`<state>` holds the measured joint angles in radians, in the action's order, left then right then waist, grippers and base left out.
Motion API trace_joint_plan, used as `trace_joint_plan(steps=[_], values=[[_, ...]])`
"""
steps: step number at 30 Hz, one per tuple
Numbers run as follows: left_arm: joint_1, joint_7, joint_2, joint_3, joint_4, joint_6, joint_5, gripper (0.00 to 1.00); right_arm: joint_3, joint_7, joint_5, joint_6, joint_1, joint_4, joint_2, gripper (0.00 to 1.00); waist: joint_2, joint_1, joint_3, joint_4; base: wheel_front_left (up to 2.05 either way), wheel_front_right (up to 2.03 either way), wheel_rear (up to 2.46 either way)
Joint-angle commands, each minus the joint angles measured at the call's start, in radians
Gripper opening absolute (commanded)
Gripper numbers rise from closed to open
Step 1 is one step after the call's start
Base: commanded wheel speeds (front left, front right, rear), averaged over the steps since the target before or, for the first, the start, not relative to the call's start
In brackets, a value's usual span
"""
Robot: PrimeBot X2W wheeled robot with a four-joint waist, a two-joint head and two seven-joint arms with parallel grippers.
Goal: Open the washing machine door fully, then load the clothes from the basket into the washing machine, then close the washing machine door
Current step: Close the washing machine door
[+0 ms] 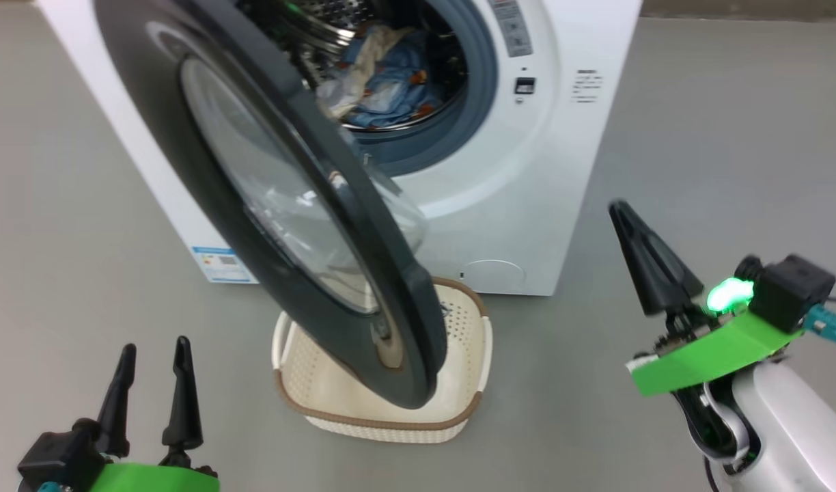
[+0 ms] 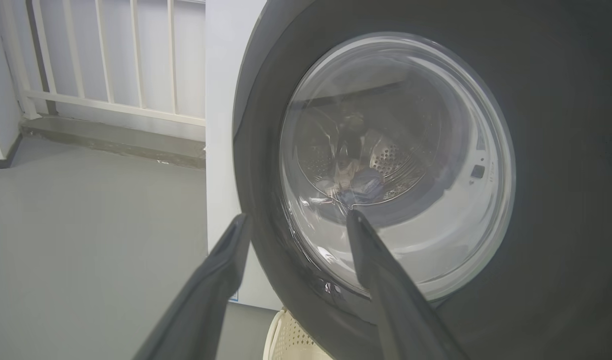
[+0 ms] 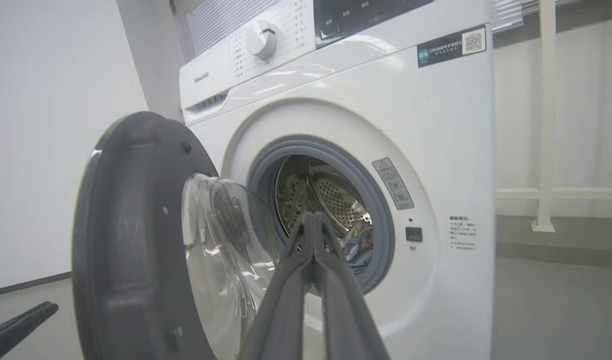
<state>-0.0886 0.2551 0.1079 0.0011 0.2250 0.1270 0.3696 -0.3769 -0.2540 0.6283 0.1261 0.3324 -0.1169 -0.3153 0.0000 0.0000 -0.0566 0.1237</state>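
— So, where does the washing machine door (image 1: 206,137) stand?
— Part-way open. It swings out from the left side of the washing machine (image 1: 527,171), with the bulging glass turned toward the drum. From the head camera, its lower edge hangs over the basket (image 1: 384,425).
— And the basket itself?
— On the grey floor (image 1: 698,137), just in front of the machine. Its front rim and both sides show past the door, and the middle is partly hidden behind it.
— Where are the clothes?
— Inside the drum. The clothes (image 1: 391,89) lie in a blue and cream heap at the bottom of the opening, behind the grey rubber ring (image 1: 483,82).
— How is the left hand?
— The left hand (image 1: 155,345) sits low at the left with its two fingers apart. Its wrist camera faces the door's dark outer side and the round window. From the head camera it is clear of the door.
— And the right hand?
— The right hand (image 1: 618,208) has its fingers pressed together into a single point. It is raised in the air to the right of the machine, well apart from the door. Its wrist camera looks along the closed fingers toward the drum opening.
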Motion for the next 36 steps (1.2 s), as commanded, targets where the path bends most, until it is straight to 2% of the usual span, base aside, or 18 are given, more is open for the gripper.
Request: trace_joint_plan(steps=[1,7,12,18,26,36], values=[[-0.025,0.007,0.014,0.024,-0.015,0.003,0.005,1.0,-0.011,-0.008,0.021,0.005,0.039,0.074,0.006,0.0,0.0,0.0,-0.003,0.033,0.0,0.0,0.0],[-0.026,0.007,0.018,0.013,-0.008,0.004,0.011,1.0,-0.035,-0.008,0.045,0.005,0.057,0.199,0.011,0.0,0.0,0.0,-0.005,0.072,0.0,0.0,0.0],[-0.028,0.007,0.02,-0.003,0.0,0.004,0.011,1.0,-0.127,-0.008,0.06,0.005,0.073,0.298,0.0,0.0,0.0,0.0,-0.005,0.104,0.0,0.0,0.0],[-0.028,0.007,0.021,-0.014,0.009,0.004,0.012,1.0,-0.239,-0.008,0.059,0.005,0.083,0.338,-0.026,0.0,0.0,0.0,0.001,0.132,0.0,0.0,0.0],[-0.029,0.007,0.018,-0.02,0.016,0.004,0.021,1.0,-0.444,-0.008,0.085,0.005,0.107,0.265,-0.078,0.0,0.0,0.0,0.008,0.156,0.0,0.0,0.0],[-0.024,0.007,0.015,-0.026,0.016,0.004,0.03,1.0,-0.534,-0.008,0.133,0.005,0.142,0.091,-0.081,0.0,0.0,0.0,0.01,0.185,0.0,0.0,0.0]])
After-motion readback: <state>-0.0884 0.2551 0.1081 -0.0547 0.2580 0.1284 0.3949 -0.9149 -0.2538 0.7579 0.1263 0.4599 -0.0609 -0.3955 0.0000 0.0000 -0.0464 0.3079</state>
